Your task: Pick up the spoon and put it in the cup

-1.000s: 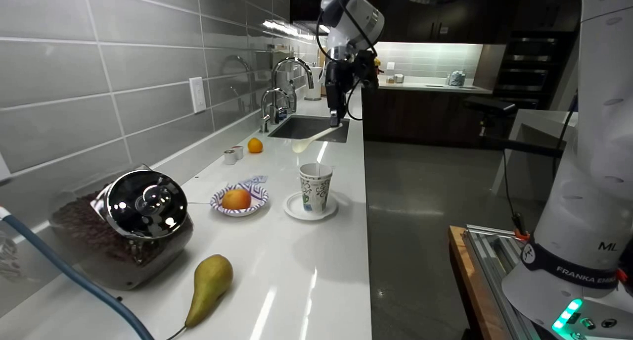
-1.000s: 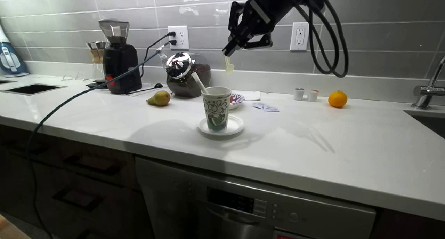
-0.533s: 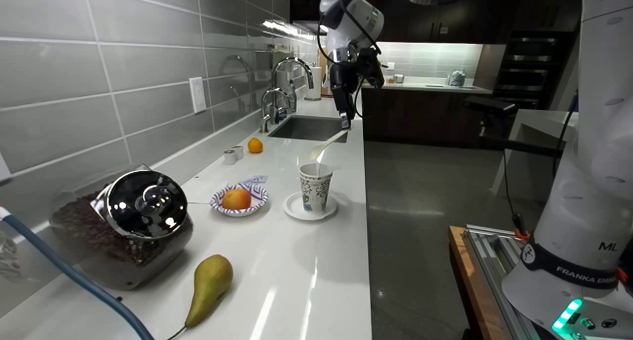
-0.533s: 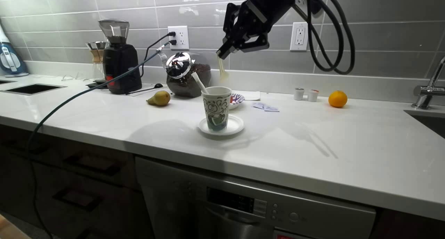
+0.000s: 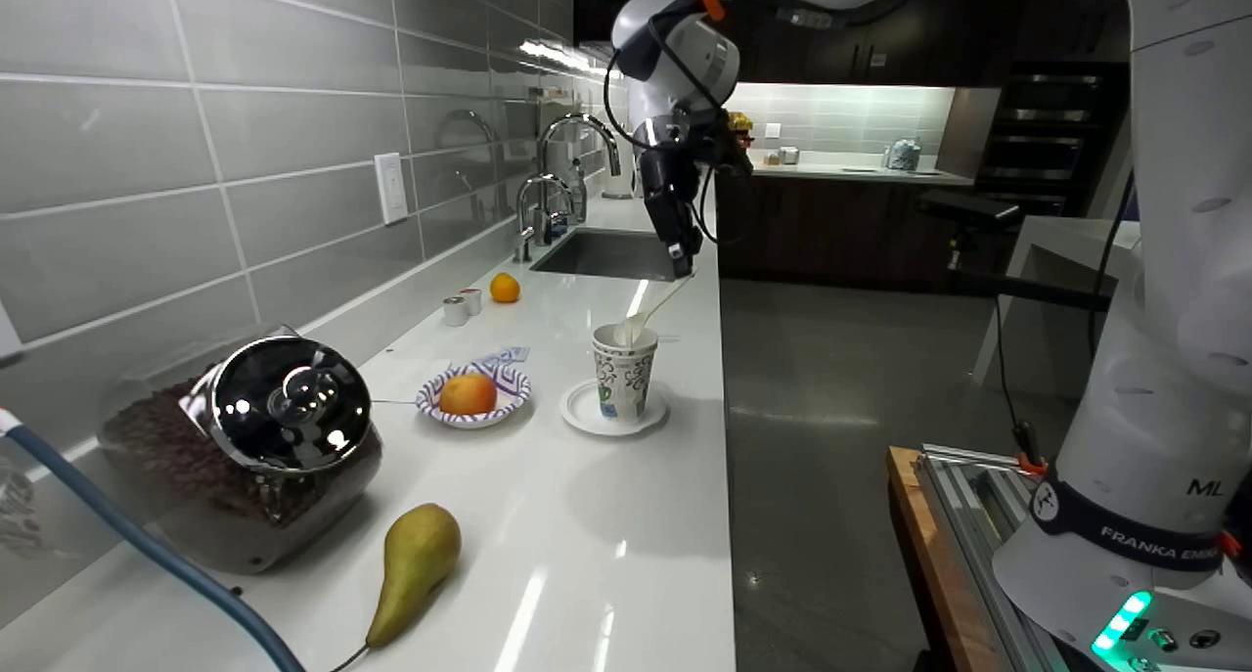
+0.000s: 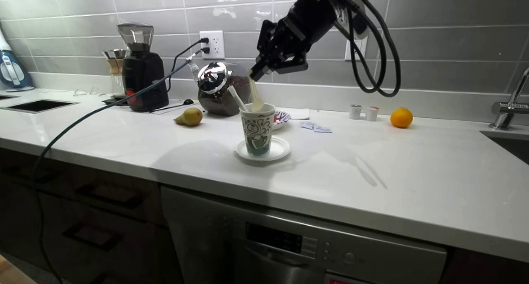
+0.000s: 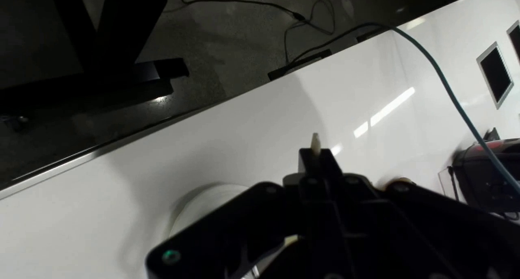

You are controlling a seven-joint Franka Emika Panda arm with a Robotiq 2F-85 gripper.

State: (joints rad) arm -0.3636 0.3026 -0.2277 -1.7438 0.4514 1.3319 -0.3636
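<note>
Two slender pale things show at the mouth of the cup, mid-frame in an exterior view: a white stick leaning out toward the upper left, and the spoon, held bowl downward. The gripper slants in from the upper right with its fingers clamped on the end of the spoon's handle; in the wrist view that end pokes out past them, right of centre. Holding it so high presumably keeps the fingers away from the rim and lets the bowl lead. In both exterior views the bowl overlaps the cup's opening, though how far it sits below the rim, if at all, cannot be told. The spoon tilts, so the step looks to be insertion: lower it, perhaps straighten it, then let go. The cup stands upright on a white plate, likely serving as a saucer. The stick takes up room in the opening and could snag the spoon, while a sideways push might tip so tall a cup.
</note>
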